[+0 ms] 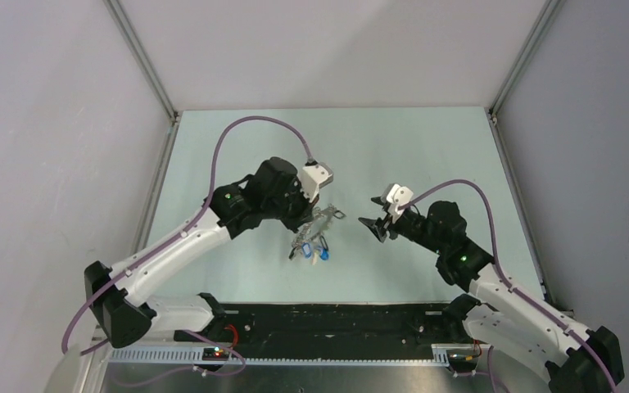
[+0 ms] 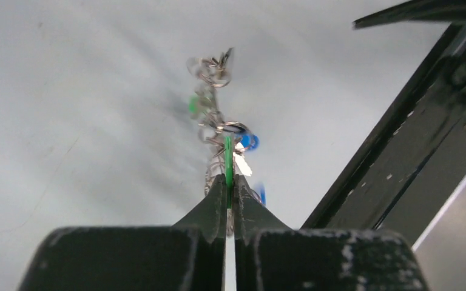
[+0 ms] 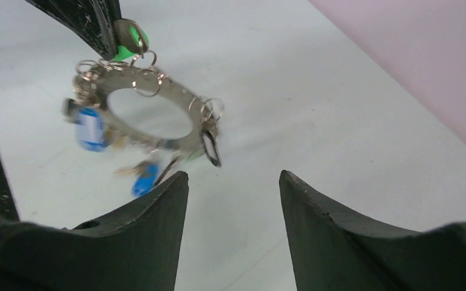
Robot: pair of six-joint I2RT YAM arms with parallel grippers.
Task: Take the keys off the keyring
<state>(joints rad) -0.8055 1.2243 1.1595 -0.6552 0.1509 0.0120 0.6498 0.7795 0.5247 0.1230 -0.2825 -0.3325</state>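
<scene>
Black left pincer (image 2: 229, 189) pinches one green-headed key (image 2: 228, 160), holding the big flat grey metal keyring (image 3: 170, 91) up. Right pincer (image 3: 233, 176) is wide open; next, it should grab that ring.

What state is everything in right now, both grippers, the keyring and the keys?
left gripper: fingers shut on the green key.
right gripper: fingers open, empty.
keyring: hanging tilted from the green key, not gripped directly.
keys: attached to the keyring, dangling, blurred.
</scene>
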